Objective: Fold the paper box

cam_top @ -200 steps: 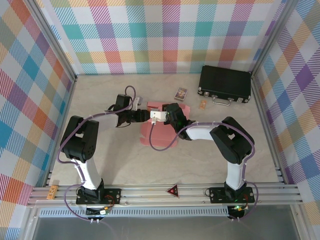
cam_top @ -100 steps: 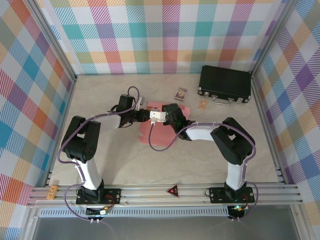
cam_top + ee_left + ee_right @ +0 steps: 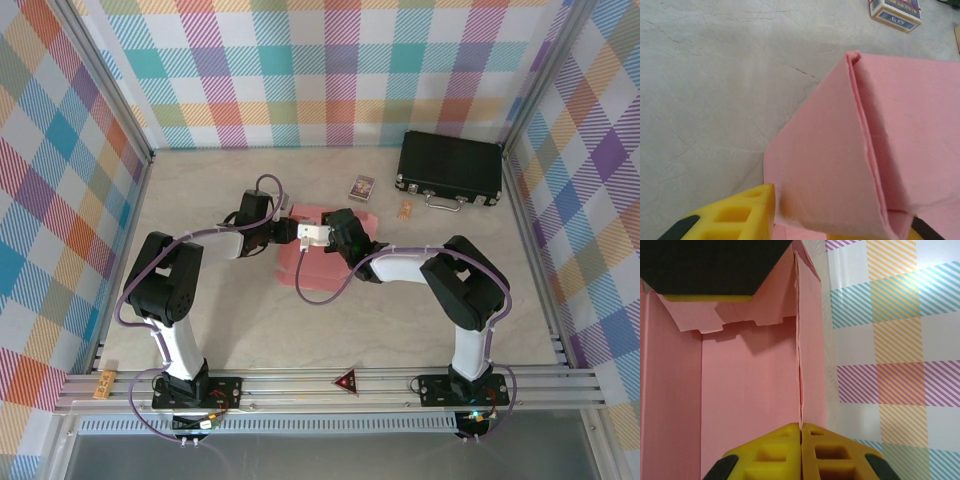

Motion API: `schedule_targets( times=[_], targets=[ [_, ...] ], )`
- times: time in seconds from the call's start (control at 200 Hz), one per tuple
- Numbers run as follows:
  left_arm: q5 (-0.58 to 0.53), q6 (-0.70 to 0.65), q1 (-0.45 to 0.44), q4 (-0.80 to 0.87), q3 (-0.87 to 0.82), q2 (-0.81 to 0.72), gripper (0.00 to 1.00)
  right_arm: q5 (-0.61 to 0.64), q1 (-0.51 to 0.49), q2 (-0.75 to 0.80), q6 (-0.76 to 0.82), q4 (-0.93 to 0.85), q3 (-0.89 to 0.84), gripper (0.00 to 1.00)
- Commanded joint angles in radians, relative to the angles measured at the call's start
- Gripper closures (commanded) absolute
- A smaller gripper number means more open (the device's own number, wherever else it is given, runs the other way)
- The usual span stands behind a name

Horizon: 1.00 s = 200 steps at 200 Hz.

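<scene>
The salmon-pink paper box (image 3: 308,262) lies mid-table, partly folded, with walls raised. My left gripper (image 3: 291,229) comes in from the left at its far-left corner. In the left wrist view a doubled pink wall (image 3: 840,150) stands between the yellow fingers (image 3: 742,215), and the left gripper (image 3: 835,222) is still part open around it. My right gripper (image 3: 318,236) meets the box from the right. Its yellow pads (image 3: 785,447) pinch the thin edge of an upright pink wall (image 3: 810,340), so the right gripper (image 3: 801,432) is shut on the paper box (image 3: 740,390).
A black hard case (image 3: 450,168) with a handle lies at the back right. A small printed card packet (image 3: 361,187) and a tan scrap (image 3: 406,209) sit just beyond the box; the packet (image 3: 895,11) also appears in the left wrist view. Plaid walls (image 3: 330,70) enclose the table.
My left gripper moved right to the box's corner and narrowed around the pink wall. The right gripper stayed pinched and shifted slightly left with the box.
</scene>
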<state>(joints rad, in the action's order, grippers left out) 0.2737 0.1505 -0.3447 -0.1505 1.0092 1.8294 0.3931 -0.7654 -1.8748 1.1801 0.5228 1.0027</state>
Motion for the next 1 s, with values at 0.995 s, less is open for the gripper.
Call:
schedule_targets(
  times=[0.995],
  targets=[
    [-0.163,-0.041,-0.057,-0.137,-0.075,-0.003,0.96,-0.039,-0.048,0.032,-0.105,-0.110,-0.003,0.86]
  ],
)
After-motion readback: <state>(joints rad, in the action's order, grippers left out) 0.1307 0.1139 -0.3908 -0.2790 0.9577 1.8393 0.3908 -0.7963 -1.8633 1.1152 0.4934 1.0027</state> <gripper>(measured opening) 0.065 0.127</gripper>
